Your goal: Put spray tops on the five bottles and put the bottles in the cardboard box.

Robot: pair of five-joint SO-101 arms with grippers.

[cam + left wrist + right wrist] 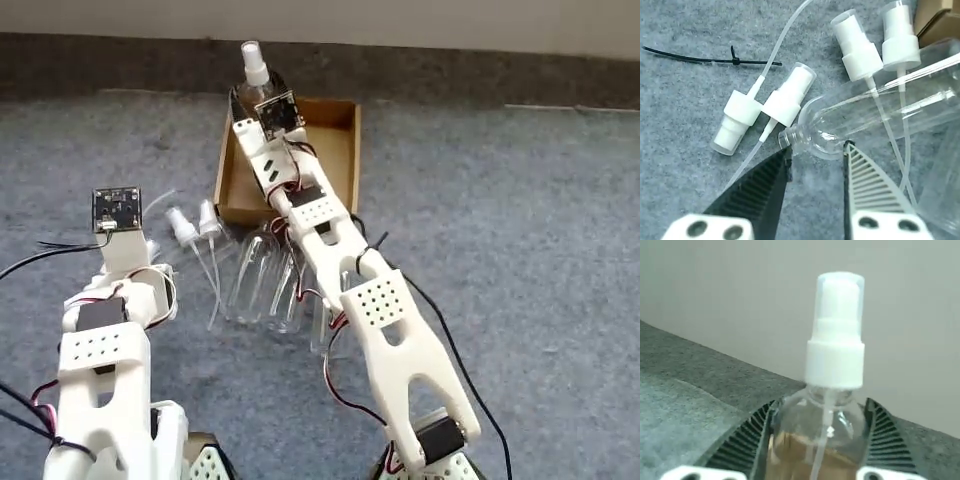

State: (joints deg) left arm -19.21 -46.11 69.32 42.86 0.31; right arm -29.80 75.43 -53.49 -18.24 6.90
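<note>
My right gripper (821,407) is open around a clear bottle (815,440) that carries a white spray top (835,330). In the high view this bottle (256,88) stands upright at the far left corner of the cardboard box (340,150). My left gripper (817,148) is open low over the carpet, and the bare neck of a lying clear bottle (860,117) sits between its fingertips. Several loose spray tops (787,97) with long tubes lie around that neck. Several uncapped bottles (262,280) lie side by side in front of the box.
A black cable tie (715,60) lies on the grey carpet beyond the spray tops. A corner of the box (940,20) shows past the tops. The right arm (380,310) stretches over the lying bottles. A wall runs behind the box.
</note>
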